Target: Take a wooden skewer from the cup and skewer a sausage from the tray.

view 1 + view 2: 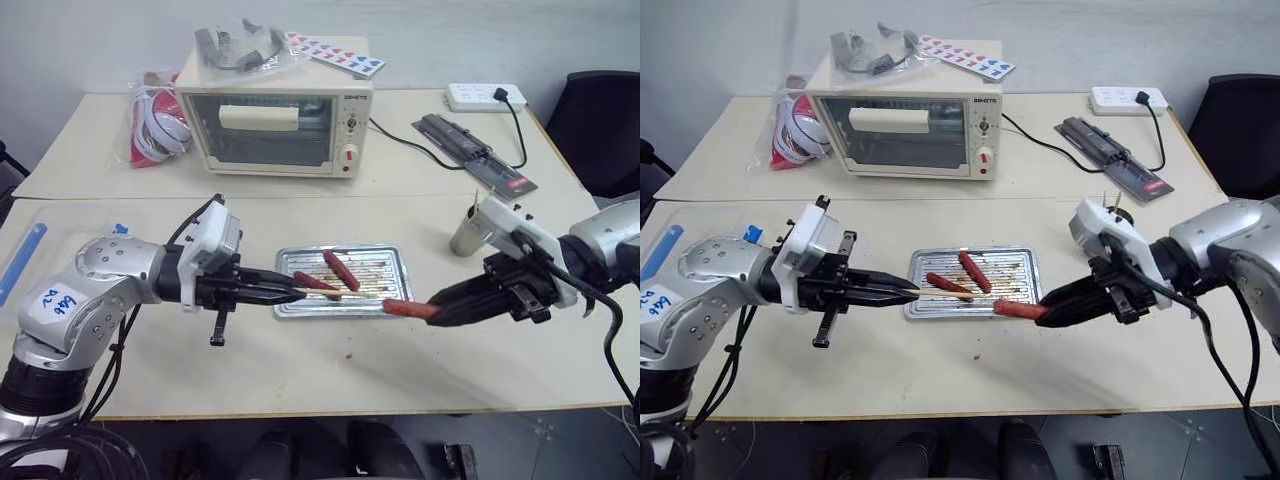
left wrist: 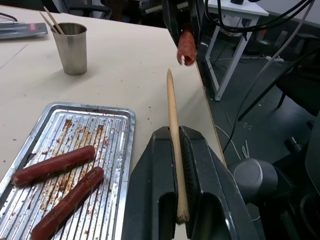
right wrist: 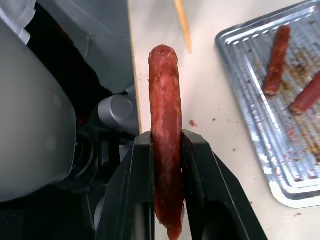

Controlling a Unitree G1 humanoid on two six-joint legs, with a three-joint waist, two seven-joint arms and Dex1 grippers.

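My left gripper (image 1: 285, 293) is shut on a wooden skewer (image 2: 174, 150), which points right, level over the tray's front edge. Opposite it, my right gripper (image 1: 440, 300) is shut on a reddish sausage (image 1: 408, 309) whose free end points left at the skewer's tip. A short gap separates the tip from the sausage (image 2: 186, 46). Two more sausages (image 1: 340, 270) (image 1: 315, 283) lie in the silver tray (image 1: 392, 270) between my arms. The metal cup (image 1: 466, 236) stands behind my right wrist, with more skewers in it (image 2: 71, 47).
A cream toaster oven (image 1: 275, 125) stands at the back of the table, with a red and white bag (image 1: 155, 125) to its left. At the back right are a power strip (image 1: 485, 96) and a flat black device (image 1: 470, 150). A black chair (image 1: 600, 125) is at the far right.
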